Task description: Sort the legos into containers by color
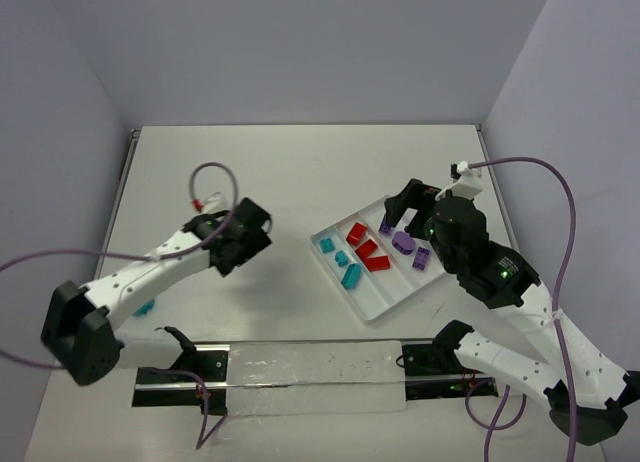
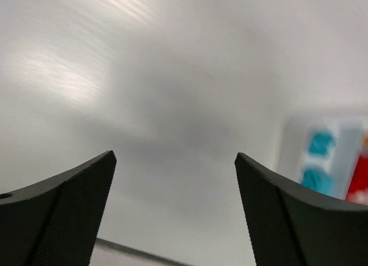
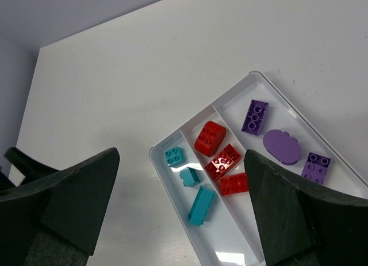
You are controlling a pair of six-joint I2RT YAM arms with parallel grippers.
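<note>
left gripper (image 2: pixel 175 156): fingers apart, empty, over bare table (image 1: pixel 300 172), 9 o'clock | right gripper (image 3: pixel 181 152): fingers apart, empty, above tray (image 3: pixel 253 76), 3 o'clock | tray compartments: teal legos (image 3: pixel 200 204), red legos (image 3: pixel 223 161), purple legos (image 3: pixel 255 116), one colour each | stray teal lego (image 1: pixel 145 307): on table, 8 o'clock, partly under left arm (image 1: pixel 150 267)

My left arm (image 1: pixel 150 267) reaches from the lower left of the frame up toward the centre; my left gripper (image 2: pixel 173 162) at its end has its fingers spread wide with nothing between them. My right arm (image 1: pixel 520 312) rises from the lower right, bent at the elbow; my right gripper (image 3: pixel 182 156) points nearly sideways at centre right, fingers equally wide, holding nothing
</note>
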